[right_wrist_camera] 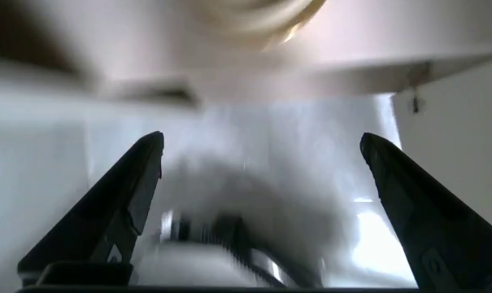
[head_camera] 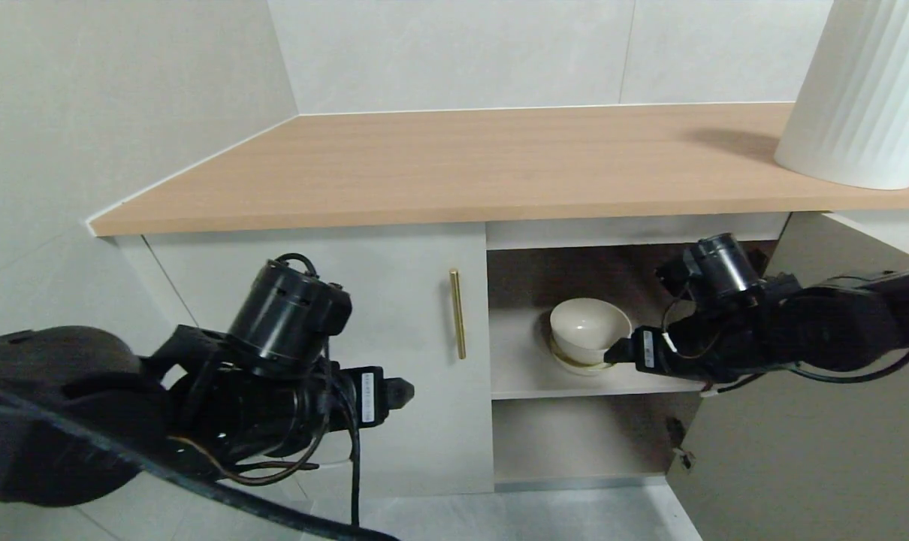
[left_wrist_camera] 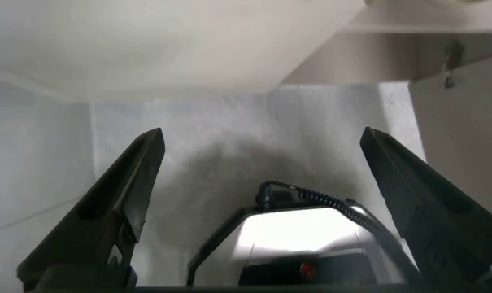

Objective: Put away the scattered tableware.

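The white bowl [head_camera: 590, 329] rests on a saucer [head_camera: 579, 367] near the front edge of the cabinet's upper shelf [head_camera: 522, 372]. It looks ceramic: stiff, glossy, slippery and chippable, best pinched across the rim. The right gripper [head_camera: 618, 352] is just beside it, jaws released. The left gripper [head_camera: 402, 392] is well apart, jaws also released.

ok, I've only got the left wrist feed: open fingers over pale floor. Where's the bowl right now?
Observer: The bowl stands upright on the upper shelf of the open cabinet, on a shallow dish.
Operator: Right gripper on it?
Observer: The right gripper is open with nothing between its fingers. Its tip is at the bowl's base, contact unclear.
Operator: And my arm?
Observer: The left gripper hangs before the shut left door, lower than its gold handle.
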